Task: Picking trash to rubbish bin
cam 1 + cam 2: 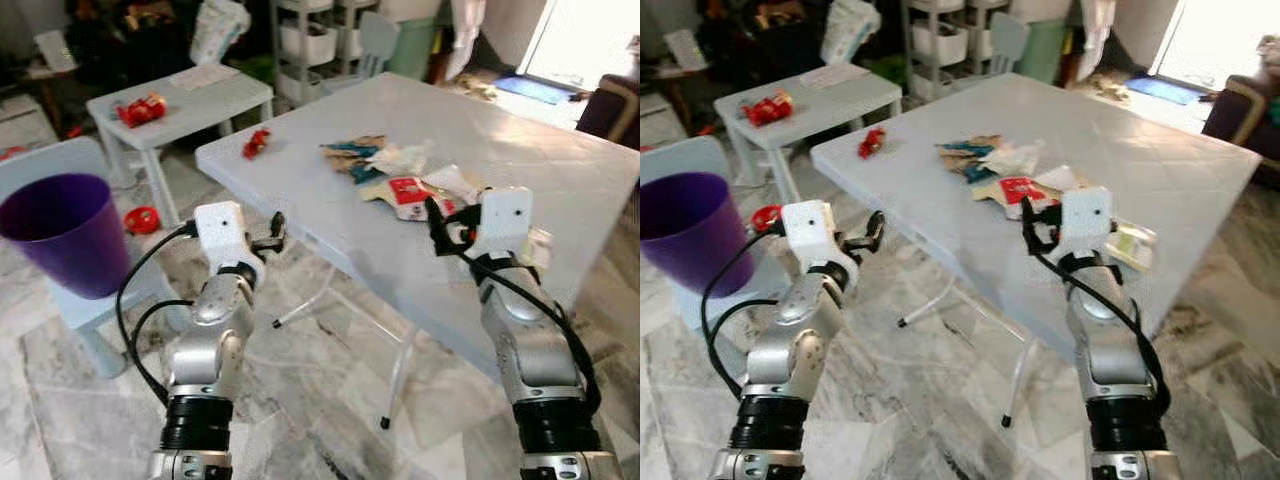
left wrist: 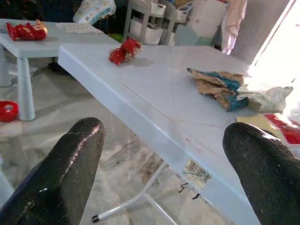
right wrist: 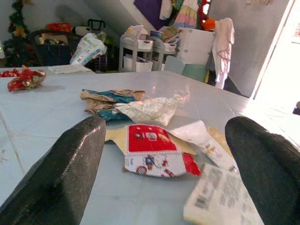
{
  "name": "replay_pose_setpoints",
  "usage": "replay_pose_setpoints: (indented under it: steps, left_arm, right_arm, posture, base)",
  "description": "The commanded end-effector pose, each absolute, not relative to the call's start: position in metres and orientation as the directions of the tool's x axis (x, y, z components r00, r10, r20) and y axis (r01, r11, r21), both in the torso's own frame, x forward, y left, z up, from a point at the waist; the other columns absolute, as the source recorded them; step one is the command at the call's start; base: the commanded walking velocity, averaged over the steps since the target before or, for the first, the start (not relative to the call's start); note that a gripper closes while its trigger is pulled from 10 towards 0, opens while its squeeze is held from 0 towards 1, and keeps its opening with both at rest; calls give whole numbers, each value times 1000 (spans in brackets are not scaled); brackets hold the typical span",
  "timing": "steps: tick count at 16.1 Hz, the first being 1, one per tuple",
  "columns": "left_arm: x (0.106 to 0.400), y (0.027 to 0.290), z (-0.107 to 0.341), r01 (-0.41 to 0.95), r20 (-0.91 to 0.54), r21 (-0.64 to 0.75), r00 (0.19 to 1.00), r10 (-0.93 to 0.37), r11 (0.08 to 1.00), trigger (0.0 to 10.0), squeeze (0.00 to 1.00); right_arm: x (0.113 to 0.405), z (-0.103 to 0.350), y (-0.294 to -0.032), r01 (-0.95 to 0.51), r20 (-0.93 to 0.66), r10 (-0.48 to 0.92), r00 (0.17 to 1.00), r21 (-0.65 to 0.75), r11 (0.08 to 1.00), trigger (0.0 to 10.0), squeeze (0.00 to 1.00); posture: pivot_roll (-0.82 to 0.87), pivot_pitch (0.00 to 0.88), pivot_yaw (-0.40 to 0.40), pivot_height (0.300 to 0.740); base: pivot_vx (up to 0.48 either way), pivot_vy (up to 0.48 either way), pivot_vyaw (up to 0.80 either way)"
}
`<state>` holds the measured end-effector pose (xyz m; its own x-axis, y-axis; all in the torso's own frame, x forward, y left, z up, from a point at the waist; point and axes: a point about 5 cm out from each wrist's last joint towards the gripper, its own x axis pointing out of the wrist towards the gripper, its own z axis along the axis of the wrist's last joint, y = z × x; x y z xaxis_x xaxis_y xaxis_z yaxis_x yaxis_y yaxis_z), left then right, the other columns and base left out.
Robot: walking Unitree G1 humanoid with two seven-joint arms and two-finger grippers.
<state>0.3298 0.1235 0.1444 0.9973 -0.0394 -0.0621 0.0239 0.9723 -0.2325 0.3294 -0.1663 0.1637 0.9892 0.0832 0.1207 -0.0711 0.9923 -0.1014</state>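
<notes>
A pile of trash lies on the white table (image 1: pixel 540 170): a red-and-white wrapper (image 3: pixel 152 152), a teal-and-brown wrapper (image 3: pixel 105 101), crumpled white paper (image 3: pixel 147 110) and a flat printed paper (image 3: pixel 220 197). A crumpled red wrapper (image 1: pixel 256 143) sits alone near the table's far left corner. The purple bin (image 1: pixel 65 230) stands on a pale blue chair at my left. My right gripper (image 1: pixel 445 222) is open at the table's near edge, just short of the red-and-white wrapper. My left gripper (image 1: pixel 272 235) is open above and beside the table's left edge, holding nothing.
A small white table (image 1: pixel 200 100) at the back left carries another red wrapper (image 1: pixel 142 109). A red round object (image 1: pixel 145 218) lies on the marble floor beneath it. The big table's folding legs (image 1: pixel 400 370) stand between my arms. Shelves (image 1: pixel 310 40) and clutter line the back.
</notes>
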Motion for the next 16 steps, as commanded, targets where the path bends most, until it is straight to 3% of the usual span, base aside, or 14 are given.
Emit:
replay_pose_setpoints:
  steps: [1,16]
  left_arm:
    - [331,125,146,17,-57,-221,998,-31,975,10000,0]
    - [332,126,146,28,-63,-214,997,-42,976,10000,0]
  right_arm:
    - [330,171,-164,-82,148,97,984,-104,991,10000,0]
    - [331,172,-164,-79,153,95,984,-108,991,10000,0]
  posture:
    - [-17,0,-9,740]
    - [-14,0,-6,740]
  base:
    - [0,480,0]
    - [0,480,0]
